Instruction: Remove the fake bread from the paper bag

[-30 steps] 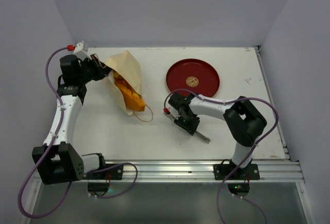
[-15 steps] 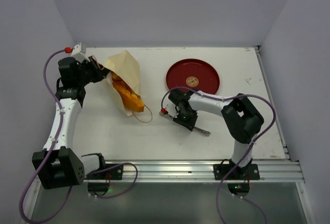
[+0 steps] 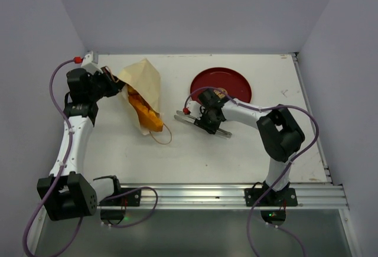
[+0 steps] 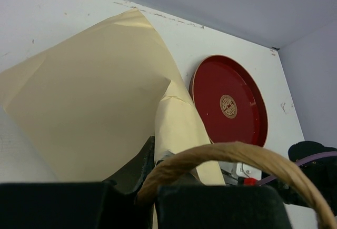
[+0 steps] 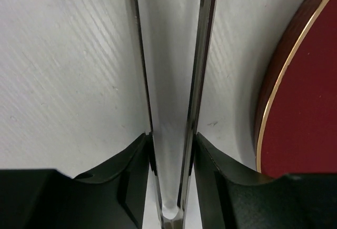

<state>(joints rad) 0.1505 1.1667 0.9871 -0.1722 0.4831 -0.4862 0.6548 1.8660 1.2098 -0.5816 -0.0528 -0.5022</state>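
Observation:
The cream paper bag (image 3: pixel 144 78) lies tilted on the table's back left, its mouth facing front. Orange fake bread (image 3: pixel 147 113) shows inside the mouth; the other breads are hidden. My left gripper (image 3: pixel 117 85) is shut on the bag's edge at its left side. In the left wrist view the bag's paper (image 4: pixel 95 102) fills the left part of the frame, with a brown cord handle (image 4: pixel 237 155) arching over the fingers (image 4: pixel 134 168). My right gripper (image 3: pixel 207 120) is shut on metal tongs (image 3: pixel 184 117), whose arms point left toward the bag. The tongs (image 5: pixel 171 81) run straight out between my right fingers.
A red round plate (image 3: pixel 233 80) with a gold centre mark sits at the back, right behind my right gripper; its rim (image 5: pixel 271 113) shows to the right of the tongs. One cord handle (image 3: pixel 162 136) lies on the table in front of the bag.
My right gripper has moved back toward the plate and swung the tongs round, so they now point left at the bag. The left gripper still holds the bag, barely shifted.

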